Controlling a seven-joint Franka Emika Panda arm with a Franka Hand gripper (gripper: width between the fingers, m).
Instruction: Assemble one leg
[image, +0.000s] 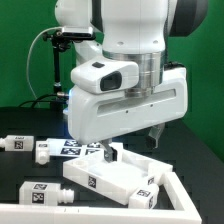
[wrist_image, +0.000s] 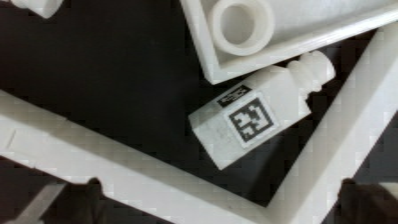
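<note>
Leg, place: the leg (wrist_image: 249, 115) is seen in the wrist view lying flat on the dark table (wrist_image: 107, 70), tag side up. Its knobbed end points towards a corner of the white panel (wrist_image: 302, 35) and lies just beside it. A white bar (wrist_image: 107, 150) runs close along its other side.
Leg, exterior view: it cannot be picked out with certainty under the pincer.
Other parts: three more posts are seen on the exterior view's left, at (image: 15, 143), (image: 45, 150) and (image: 45, 193), well apart from the pincer.
Handling: the leg is judged light and stiff, as moulded plastic. Its smooth faces are likely to be somewhat slippery but not fragile.
Where to hold: the two long flat sides of the square section, near mid-length, are judged best. The narrower knobbed end should be left free for fitting.
Caution: little room is left between panel and bar, so a fingertip could be set down on either.
Arm pose: the wrist is carried low over the panel (image: 110, 175), with the hand pointed straight down at the table.
Pincer: the pincer (image: 130, 148) is seen with its two dark fingers (image: 107, 150) spread apart. Nothing is held between them.
Step judged: the leg has not yet been taken up, and a descent and alignment over it is judged to be in hand.
</note>
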